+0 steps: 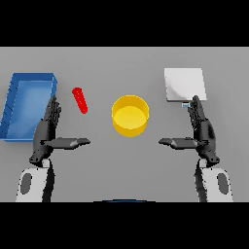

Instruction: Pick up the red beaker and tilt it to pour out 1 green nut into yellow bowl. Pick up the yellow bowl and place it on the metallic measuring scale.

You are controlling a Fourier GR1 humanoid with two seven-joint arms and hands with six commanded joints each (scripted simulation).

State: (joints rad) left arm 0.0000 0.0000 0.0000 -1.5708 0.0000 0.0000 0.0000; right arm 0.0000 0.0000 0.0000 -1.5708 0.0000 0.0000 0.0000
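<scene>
Red beaker point(80, 100) lies near the open left robot hand point(47, 131).

blue tray point(14, 113) at the far left of the grey table point(121, 165)

Left hand point(47, 132), right hand point(202, 130) open (thumbs pointing inward), forearms low.

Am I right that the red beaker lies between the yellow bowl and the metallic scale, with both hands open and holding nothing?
Not quite: in the head view the red beaker lies between the blue bin and the yellow bowl, not beside the metallic scale. Left hand and right hand are indeed open, empty.
</scene>
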